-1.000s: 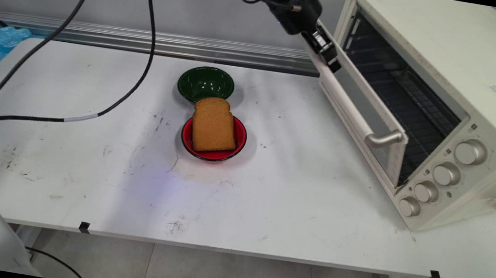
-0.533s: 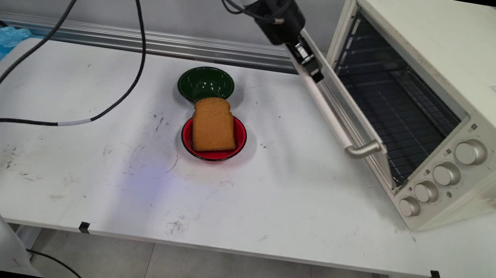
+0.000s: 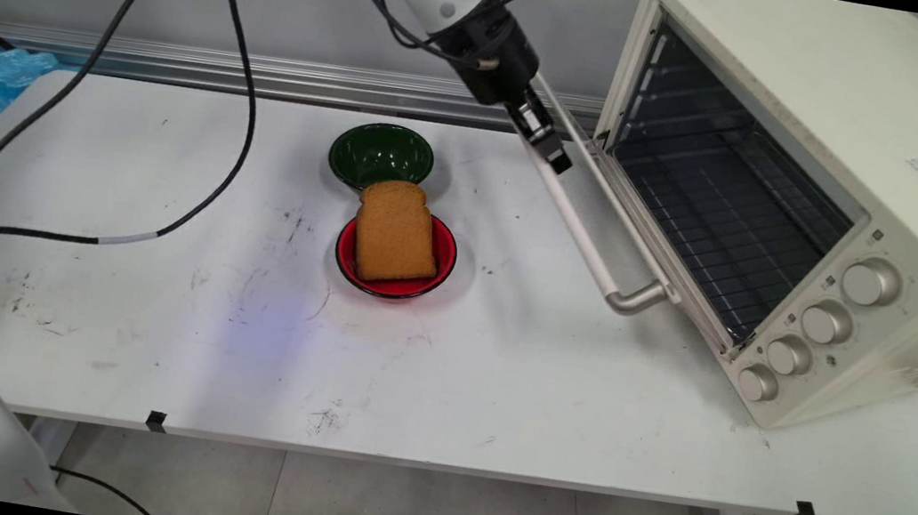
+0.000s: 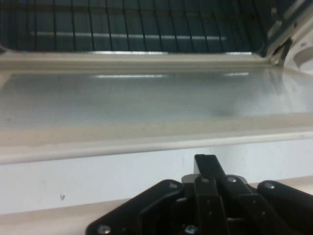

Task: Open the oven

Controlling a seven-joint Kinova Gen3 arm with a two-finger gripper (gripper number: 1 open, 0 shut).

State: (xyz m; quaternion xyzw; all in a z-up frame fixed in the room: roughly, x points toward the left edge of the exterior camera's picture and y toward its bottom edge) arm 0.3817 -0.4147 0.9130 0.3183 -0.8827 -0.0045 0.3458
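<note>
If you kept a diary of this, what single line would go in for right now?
hand: on oven door handle | oven door: partway down | rack: bare | toast: on red plate | green bowl: behind plate

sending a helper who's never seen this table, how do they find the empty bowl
Start at the big cream toaster oven on the right of the white table, its door hanging open, and look left to mid-table. Two dishes sit there touching: a shallow red plastic dish holding a brown slice of toast, and behind it, nearer the wall, the dark green round bowl. It is the empty one.
</note>
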